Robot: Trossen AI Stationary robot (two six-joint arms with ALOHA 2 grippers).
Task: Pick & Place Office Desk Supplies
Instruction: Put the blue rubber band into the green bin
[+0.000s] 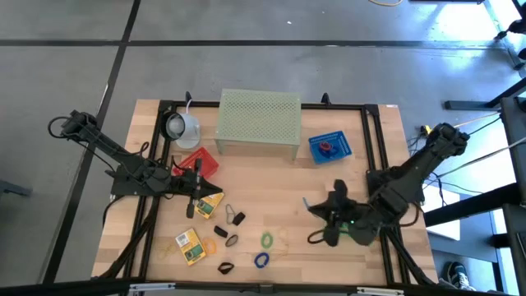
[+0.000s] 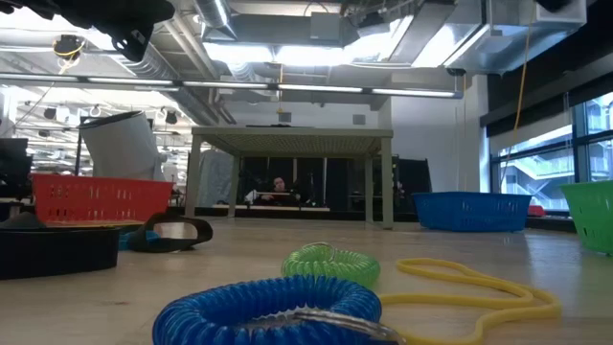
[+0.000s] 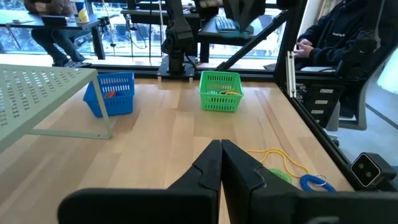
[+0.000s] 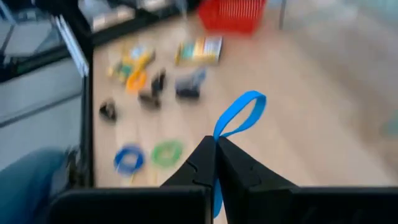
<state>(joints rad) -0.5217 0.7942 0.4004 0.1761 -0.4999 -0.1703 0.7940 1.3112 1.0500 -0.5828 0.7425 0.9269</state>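
Nearest the low camera lies a blue coiled loop (image 2: 273, 305), a green coiled loop (image 2: 330, 263) just behind it. Right gripper (image 4: 215, 144) is closed, pinching a blue band (image 4: 240, 116) above the table's right side. Left gripper (image 3: 221, 149) is closed, empty, near the red basket (image 1: 198, 163).

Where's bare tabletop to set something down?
Bare wood lies between the pale green stand, the blue basket and the right gripper, which is shut on a blue loop. The near-left area is crowded with clips, coils and yellow packets, beside the shut left gripper.
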